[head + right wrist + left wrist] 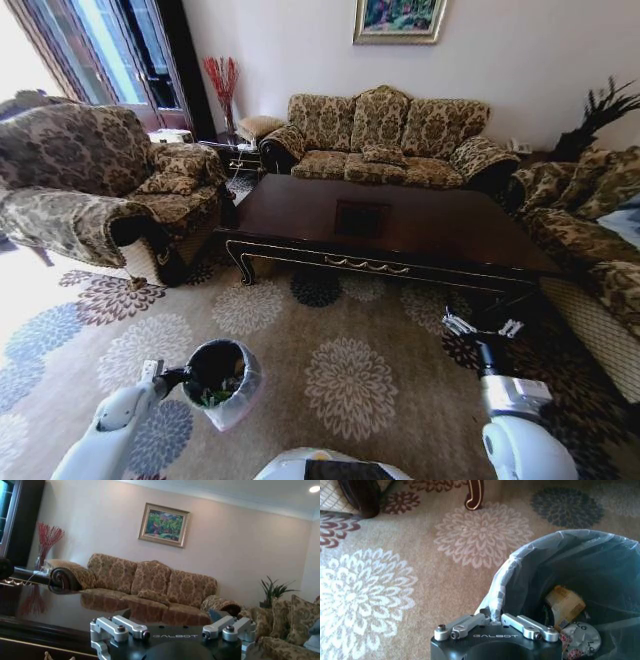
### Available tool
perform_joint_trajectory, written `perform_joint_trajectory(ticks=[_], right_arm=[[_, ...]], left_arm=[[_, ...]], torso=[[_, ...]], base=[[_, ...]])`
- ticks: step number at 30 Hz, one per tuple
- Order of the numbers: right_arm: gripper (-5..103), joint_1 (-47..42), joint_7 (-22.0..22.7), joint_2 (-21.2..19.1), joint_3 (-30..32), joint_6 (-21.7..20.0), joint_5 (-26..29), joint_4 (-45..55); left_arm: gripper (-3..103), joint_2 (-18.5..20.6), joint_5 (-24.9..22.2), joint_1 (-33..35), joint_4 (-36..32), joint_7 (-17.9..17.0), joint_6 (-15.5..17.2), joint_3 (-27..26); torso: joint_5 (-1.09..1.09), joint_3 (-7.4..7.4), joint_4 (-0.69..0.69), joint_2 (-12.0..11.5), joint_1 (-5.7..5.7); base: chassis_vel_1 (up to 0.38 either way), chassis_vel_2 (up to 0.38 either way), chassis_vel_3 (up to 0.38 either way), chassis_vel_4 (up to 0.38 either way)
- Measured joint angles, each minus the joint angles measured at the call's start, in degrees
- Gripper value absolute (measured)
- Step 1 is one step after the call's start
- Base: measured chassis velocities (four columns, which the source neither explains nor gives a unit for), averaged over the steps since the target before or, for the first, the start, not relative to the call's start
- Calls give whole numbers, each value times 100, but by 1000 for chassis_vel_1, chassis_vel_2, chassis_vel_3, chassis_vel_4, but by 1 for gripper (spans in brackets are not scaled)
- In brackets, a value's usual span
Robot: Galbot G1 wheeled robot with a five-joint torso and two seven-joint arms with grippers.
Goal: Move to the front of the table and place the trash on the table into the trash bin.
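The left gripper (494,621) is nearly closed, its two fingers pinching the bag liner at the near-left rim of the bin (222,381), which is held above the floral carpet (350,340) at the near left, well short of the table. Inside the bin (580,577) lie a tan-orange bottle (566,603) and a silver-white wrapper (580,641), with something green beside them in the head view. The right gripper (174,627) is spread wide and holds nothing; in the head view it (484,327) hovers at the near right, just before the table's (400,225) near-right corner. The dark glossy tabletop is bare, with its gold-trimmed edge facing the robot. Open carpet lies between the robot and the table's near edge. An armchair (90,185) crowds the table's left end, a sofa (385,140) stands along the far side, and another sofa (590,240) hems in the right.
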Motion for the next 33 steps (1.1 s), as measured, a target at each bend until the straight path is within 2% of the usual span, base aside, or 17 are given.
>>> perform_joint_trajectory(ticks=[6, 14, 22, 28, 31, 33], right_arm=[[100, -51, 32, -56, -35, -96, -37, 143], [100, -52, 53, -126, 20, -160, 35, 277], [100, -28, 109, -192, -193, -290, 27, 414], [100, -52, 135, -284, -255, -297, 19, 374], [100, -43, 158, -263, -241, -293, 117, 392], [100, -35, 163, -258, -141, -284, 307, 376]], left_arm=[[0, 24, -7, -188, 354, 2, -127, 150], [0, 63, -5, -178, 322, -25, -126, 149], [0, 89, -22, -158, 360, -30, -142, 75], [0, 88, -83, -82, 392, -24, -307, 21], [0, 59, -63, -49, 361, -65, -364, -64], [0, 28, -87, 2, 172, -232, -366, -161]], torso=[[-1, -104, -1, -179, -73], [0, -198, 0, -342, -144], [0, -306, 1, -531, -225], [-1, -396, 0, -672, -275], [0, -439, 0, -744, -305], [-3, -483, 1, -810, -327]], base=[[0, 0, 0, 0], [0, 0, 0, 0], [0, 0, 0, 0], [0, 0, 0, 0], [0, 0, 0, 0], [0, 0, 0, 0]])
